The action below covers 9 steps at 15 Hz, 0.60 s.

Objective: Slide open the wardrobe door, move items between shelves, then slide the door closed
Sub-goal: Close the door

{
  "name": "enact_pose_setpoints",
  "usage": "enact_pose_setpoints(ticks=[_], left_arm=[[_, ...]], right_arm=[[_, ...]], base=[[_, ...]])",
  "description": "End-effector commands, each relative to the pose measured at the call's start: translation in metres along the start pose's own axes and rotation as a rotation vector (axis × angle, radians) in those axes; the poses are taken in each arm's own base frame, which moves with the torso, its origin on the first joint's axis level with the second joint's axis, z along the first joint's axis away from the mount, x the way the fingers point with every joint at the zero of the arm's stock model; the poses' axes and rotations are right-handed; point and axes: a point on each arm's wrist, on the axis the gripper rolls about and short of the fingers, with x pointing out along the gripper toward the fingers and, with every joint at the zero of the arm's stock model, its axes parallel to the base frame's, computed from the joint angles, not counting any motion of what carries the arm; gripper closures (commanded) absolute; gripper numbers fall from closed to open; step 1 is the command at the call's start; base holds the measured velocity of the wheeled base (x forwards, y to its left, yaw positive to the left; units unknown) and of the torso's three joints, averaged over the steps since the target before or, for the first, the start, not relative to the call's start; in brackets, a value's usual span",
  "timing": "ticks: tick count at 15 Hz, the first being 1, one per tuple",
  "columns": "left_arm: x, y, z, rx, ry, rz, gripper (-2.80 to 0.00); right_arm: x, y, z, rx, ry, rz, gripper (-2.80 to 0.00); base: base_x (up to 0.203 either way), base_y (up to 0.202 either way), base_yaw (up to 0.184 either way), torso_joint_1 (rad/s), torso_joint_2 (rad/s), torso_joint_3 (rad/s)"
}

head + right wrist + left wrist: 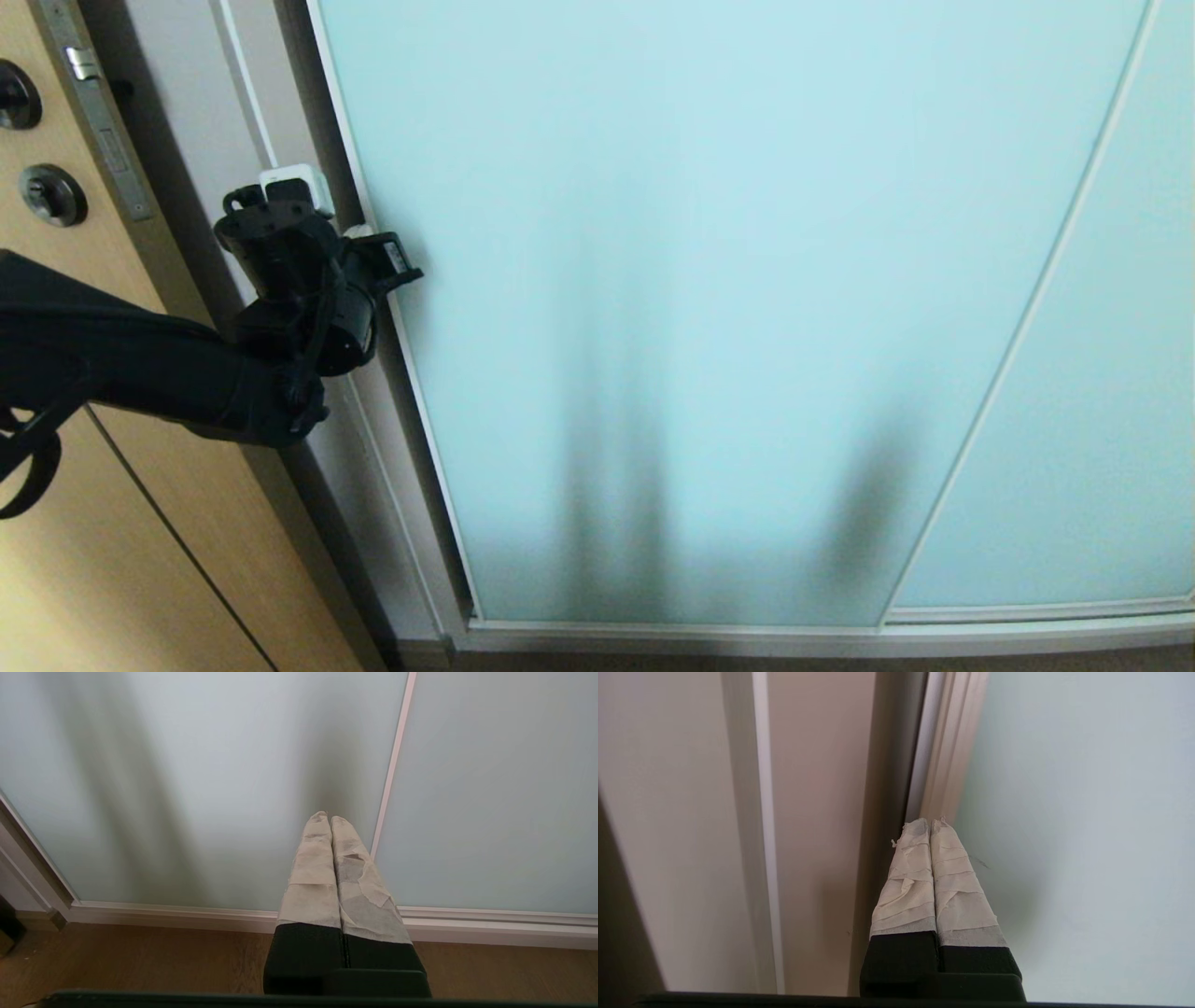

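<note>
Door: sliding wardrobe door looks closed; frosted glass, heavy, slick, probably fragile.
Hold: push its left frame edge.
My left gripper: clenched, empty, there.

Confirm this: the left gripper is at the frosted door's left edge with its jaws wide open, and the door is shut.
Not quite. The left gripper is at the left edge of the frosted door, and the door is shut, but the jaws are closed, taped fingers pressed together, as the left wrist view shows.
</note>
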Motion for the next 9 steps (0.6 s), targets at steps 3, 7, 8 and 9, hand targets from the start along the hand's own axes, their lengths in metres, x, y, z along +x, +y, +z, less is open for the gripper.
enact_pose_setpoints(ticks=[3, 7, 8, 9], left_arm=[[-0.014, 0.004, 0.025, -0.017, -0.037, -0.004, 0.00], [-0.050, 0.015, 0.070, -0.034, -0.087, -0.012, 0.00], [-0.062, 0.020, 0.081, -0.026, -0.092, -0.016, 0.00], [-0.075, 0.024, 0.090, -0.019, -0.095, -0.023, 0.00]], right_arm=[[0.000, 0.000, 0.000, 0.000, 0.001, 0.000, 0.00], [0.000, 0.000, 0.000, 0.000, 0.001, 0.000, 0.00], [0.000, 0.000, 0.000, 0.000, 0.001, 0.000, 0.00], [0.000, 0.000, 0.000, 0.000, 0.001, 0.000, 0.00]], base=[[0.000, 0.000, 0.000, 0.000, 0.00, 0.000], [0.000, 0.000, 0.000, 0.000, 0.00, 0.000], [0.000, 0.000, 0.000, 0.000, 0.00, 0.000], [0.000, 0.000, 0.000, 0.000, 0.00, 0.000]])
